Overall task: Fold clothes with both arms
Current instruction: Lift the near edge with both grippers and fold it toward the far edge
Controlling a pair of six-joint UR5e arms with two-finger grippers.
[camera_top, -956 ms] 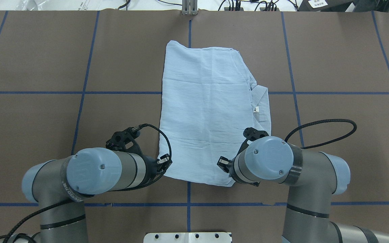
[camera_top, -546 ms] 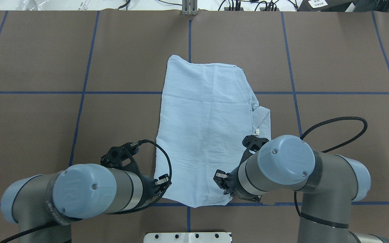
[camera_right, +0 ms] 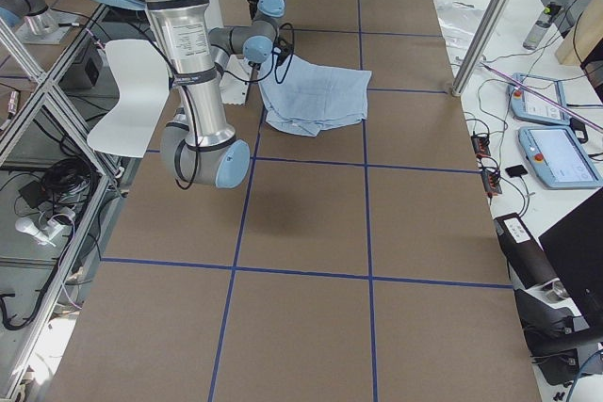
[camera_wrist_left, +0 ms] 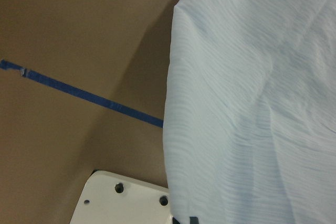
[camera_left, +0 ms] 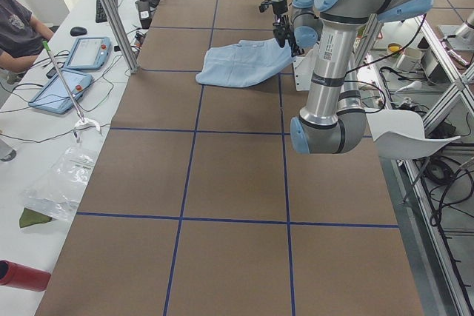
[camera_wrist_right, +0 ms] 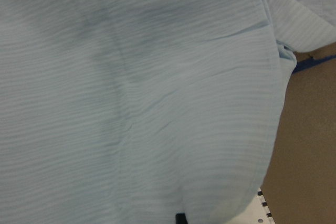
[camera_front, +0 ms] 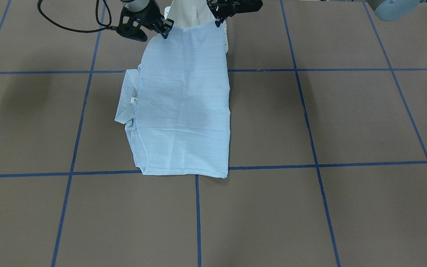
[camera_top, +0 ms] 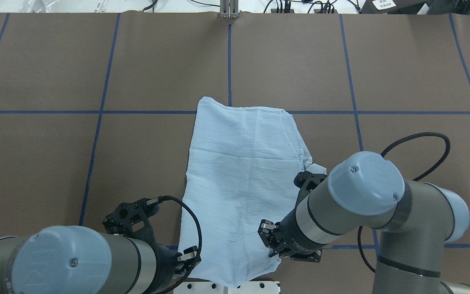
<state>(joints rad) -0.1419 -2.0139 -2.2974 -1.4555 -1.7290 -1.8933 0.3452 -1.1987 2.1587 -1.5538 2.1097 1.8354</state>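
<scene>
The thin, pale blue striped shirt (camera_top: 243, 171) lay along the brown, blue-taped desk (camera_top: 55, 163), long axis running straight away from the robot, only its near edge lifted. The black left fingers (camera_top: 189, 256) were closed on that edge's left corner and the black right fingers (camera_top: 268, 239) on its right corner, so the cloth stretched forward from both, neither arm nearer.

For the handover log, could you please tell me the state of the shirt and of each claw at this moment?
shirt: folded into a narrow panel; the far end lies flat on the table, the near edge is held up off it.
left claw: shut on one near corner of the shirt.
right claw: shut on the other near corner of the shirt.
</scene>
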